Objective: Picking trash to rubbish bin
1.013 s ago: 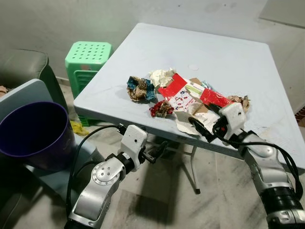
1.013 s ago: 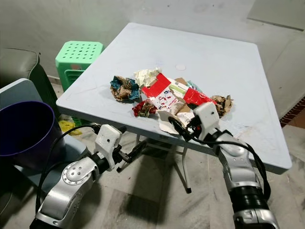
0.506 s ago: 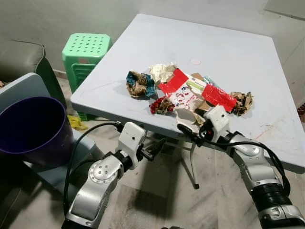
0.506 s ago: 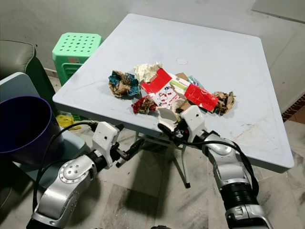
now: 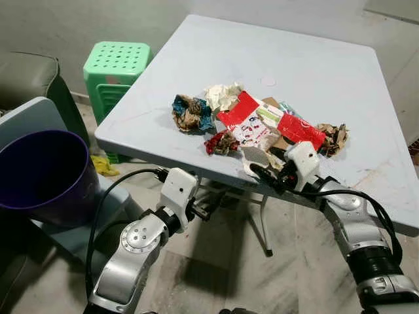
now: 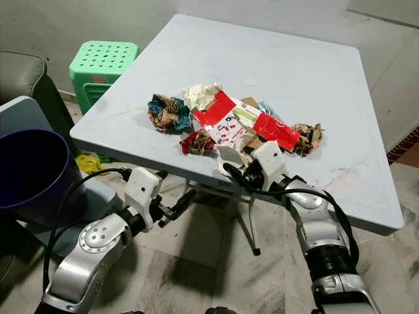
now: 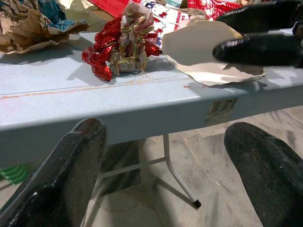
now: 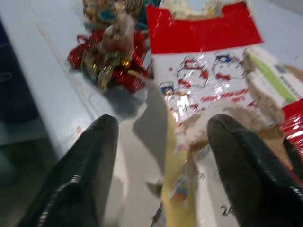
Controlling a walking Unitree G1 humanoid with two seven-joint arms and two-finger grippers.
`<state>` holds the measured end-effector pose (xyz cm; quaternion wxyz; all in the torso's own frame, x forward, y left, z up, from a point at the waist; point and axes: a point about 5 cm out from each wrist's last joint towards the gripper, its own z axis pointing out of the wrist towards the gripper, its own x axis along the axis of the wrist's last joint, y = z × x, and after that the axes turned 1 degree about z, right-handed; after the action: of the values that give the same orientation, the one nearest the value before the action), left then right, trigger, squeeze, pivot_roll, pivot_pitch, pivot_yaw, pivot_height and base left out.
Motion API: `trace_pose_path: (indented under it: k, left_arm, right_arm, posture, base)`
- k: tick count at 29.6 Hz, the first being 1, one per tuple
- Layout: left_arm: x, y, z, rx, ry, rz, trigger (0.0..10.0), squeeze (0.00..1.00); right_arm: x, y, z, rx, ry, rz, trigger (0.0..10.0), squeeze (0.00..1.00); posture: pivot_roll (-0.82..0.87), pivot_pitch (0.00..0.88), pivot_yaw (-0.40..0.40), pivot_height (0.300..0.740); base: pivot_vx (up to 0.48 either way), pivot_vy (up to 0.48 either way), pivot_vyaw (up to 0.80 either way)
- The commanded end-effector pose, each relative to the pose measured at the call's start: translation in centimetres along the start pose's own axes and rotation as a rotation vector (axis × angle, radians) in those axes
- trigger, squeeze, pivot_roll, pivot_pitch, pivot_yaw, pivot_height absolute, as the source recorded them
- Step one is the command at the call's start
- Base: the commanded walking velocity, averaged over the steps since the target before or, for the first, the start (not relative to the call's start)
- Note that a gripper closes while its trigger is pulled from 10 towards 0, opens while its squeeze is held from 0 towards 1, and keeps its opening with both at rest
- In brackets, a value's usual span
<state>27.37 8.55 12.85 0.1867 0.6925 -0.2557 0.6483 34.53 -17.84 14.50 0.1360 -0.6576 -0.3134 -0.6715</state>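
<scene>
A heap of trash lies on the pale blue table (image 5: 327, 59): a blue-brown wad (image 5: 190, 114), cream crumpled paper (image 5: 222, 96), a red-and-white wrapper (image 5: 245, 122), a small red foil wad (image 5: 221, 142), a red packet (image 5: 298, 129) and a brown wad (image 5: 335, 135). A whitish paper scrap (image 7: 203, 52) lies at the table's front edge. My right gripper (image 5: 260, 175) hovers open just over that scrap, its fingers (image 7: 258, 47) apart. My left gripper (image 5: 209, 204) is open in front of the table's edge. The purple bin (image 5: 39, 173) stands at my left.
A green plastic stool (image 5: 116, 69) stands beside the table's left side. A grey seat (image 5: 33, 121) is behind the bin, and a dark green cushion (image 5: 29, 75) is further back. The table's metal legs (image 5: 265, 226) stand on the tiled floor under the front edge.
The whole picture has shifted as the head moved. My right gripper drew back toward the table's edge, then came slightly forward again over the whitish scrap. The left arm has stayed in front of the edge.
</scene>
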Motion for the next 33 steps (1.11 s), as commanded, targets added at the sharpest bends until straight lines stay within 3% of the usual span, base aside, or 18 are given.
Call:
trace_pose_path:
  k: [1,33]
  left_arm:
    - [0.3,0.0,0.0,0.001,0.006,0.002,10.0,0.00]
    - [1.1,-0.8,0.7,0.022,0.034,0.002,10.0,0.00]
  right_arm:
    - [0.0,0.6,-0.3,-0.022,0.001,-0.001,0.0,0.00]
    - [0.0,1.8,-0.9,-0.049,0.010,-0.018,0.0,0.00]
  posture:
    - [-0.04,0.194,-0.072,0.740]
    - [-0.03,0.173,-0.066,0.740]
  base:
    - [0.000,0.000,0.00]
    - [0.000,0.000,0.00]
